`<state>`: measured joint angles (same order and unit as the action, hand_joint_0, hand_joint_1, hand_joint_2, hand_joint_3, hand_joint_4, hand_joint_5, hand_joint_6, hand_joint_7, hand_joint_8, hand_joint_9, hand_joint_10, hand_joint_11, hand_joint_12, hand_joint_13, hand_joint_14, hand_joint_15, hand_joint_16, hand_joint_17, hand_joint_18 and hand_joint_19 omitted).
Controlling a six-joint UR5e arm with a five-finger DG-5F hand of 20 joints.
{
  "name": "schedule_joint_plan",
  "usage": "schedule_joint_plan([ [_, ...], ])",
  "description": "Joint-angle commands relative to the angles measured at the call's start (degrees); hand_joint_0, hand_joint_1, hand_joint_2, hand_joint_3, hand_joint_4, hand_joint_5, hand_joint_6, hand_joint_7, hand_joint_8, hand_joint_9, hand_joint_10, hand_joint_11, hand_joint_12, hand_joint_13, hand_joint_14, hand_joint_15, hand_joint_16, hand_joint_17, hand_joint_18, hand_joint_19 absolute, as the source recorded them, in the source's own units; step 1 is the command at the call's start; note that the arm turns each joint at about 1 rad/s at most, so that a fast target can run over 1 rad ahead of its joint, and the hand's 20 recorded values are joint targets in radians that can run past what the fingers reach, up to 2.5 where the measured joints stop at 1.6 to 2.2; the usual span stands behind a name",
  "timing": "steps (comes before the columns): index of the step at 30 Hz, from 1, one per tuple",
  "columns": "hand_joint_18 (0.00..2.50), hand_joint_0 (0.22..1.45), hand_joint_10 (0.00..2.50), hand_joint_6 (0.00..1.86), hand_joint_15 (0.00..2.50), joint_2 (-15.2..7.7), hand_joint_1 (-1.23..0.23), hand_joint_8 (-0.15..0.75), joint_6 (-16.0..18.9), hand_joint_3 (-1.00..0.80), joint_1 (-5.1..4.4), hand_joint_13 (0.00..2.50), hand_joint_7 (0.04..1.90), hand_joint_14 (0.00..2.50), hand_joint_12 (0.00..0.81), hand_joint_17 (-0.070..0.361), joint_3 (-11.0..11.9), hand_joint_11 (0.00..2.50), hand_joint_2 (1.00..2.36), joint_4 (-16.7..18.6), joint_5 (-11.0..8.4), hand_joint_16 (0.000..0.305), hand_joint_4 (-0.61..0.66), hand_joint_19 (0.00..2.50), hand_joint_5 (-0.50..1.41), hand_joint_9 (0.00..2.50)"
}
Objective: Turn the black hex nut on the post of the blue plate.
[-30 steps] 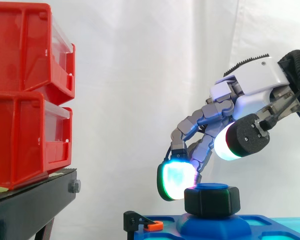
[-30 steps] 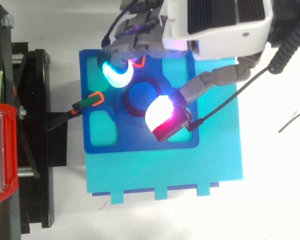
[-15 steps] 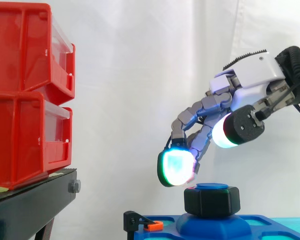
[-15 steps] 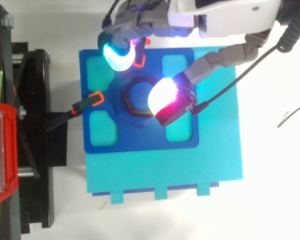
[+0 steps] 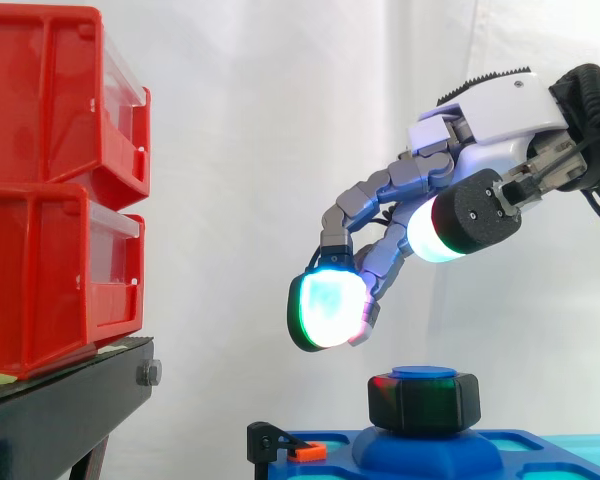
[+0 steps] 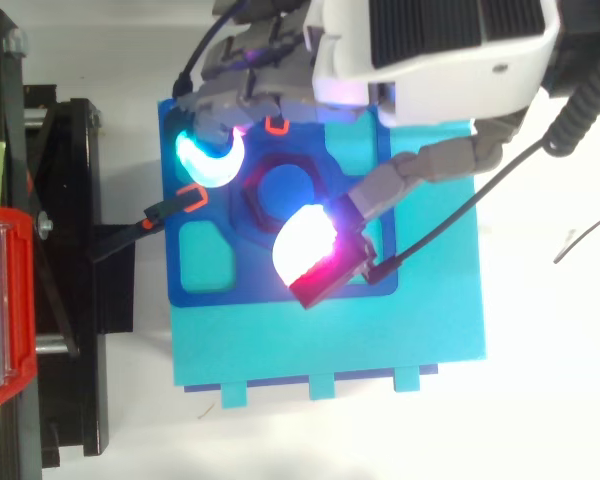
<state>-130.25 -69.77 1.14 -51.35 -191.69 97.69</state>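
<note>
The black hex nut (image 5: 424, 403) sits on the blue post in the middle of the dark blue plate (image 6: 255, 282). In the top view the nut (image 6: 252, 198) rings the round post top. My hand (image 5: 500, 110) hangs above it, open and touching nothing. One green-cyan fingertip pad (image 5: 328, 310) is up and to the left of the nut, well clear of it. The thumb pad (image 5: 440, 230) floats higher, above the nut. From above, the cyan pad (image 6: 208, 160) lies at the nut's upper left and the white-red thumb pad (image 6: 305, 245) at its lower right.
Two stacked red bins (image 5: 50, 190) stand on a black stand (image 5: 60, 410) at the left. A black clamp with an orange tip (image 6: 185, 198) grips the plate's left edge. The blue plate rests on a larger cyan base (image 6: 380, 340).
My hand has risen off the nut and drifted left. Its fingertip and thumb pads now stand farther apart and higher above the nut.
</note>
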Motion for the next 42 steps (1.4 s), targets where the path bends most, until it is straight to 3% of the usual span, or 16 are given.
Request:
schedule_joint_plan([
  [1, 0.29, 0.5, 0.01, 0.5, 0.11, 0.0, -0.4, 0.262, 0.1, -0.5, -0.96, 0.46, 0.9, 0.0, 0.347, 0.121, -0.1, 0.29, 1.0, 0.1, -0.75, 0.054, 0.23, 0.11, -0.15, 0.68],
  [6, 0.29, 0.5, 0.01, 0.5, 0.1, 0.0, -0.4, 0.262, 0.1, -0.5, -2.28, 0.46, 0.89, 0.0, 0.347, 0.122, -0.4, 0.3, 1.0, 0.1, -2.24, 0.054, 0.23, 0.12, -0.16, 0.68],
  [14, 0.29, 0.5, 0.01, 0.5, 0.1, 0.1, -0.4, 0.262, 0.1, -0.5, -2.46, 0.45, 0.9, 0.01, 0.346, 0.122, -2.0, 0.3, 1.0, 1.4, -2.15, 0.054, 0.23, 0.12, -0.15, 0.68],
  [42, 0.29, 0.5, 0.01, 0.5, 0.11, 0.0, -0.4, 0.264, -1.2, -0.5, -0.88, 0.46, 0.9, 0.0, 0.345, 0.122, -2.2, 0.29, 1.0, 0.5, -0.75, 0.054, 0.23, 0.12, -0.16, 0.68],
])
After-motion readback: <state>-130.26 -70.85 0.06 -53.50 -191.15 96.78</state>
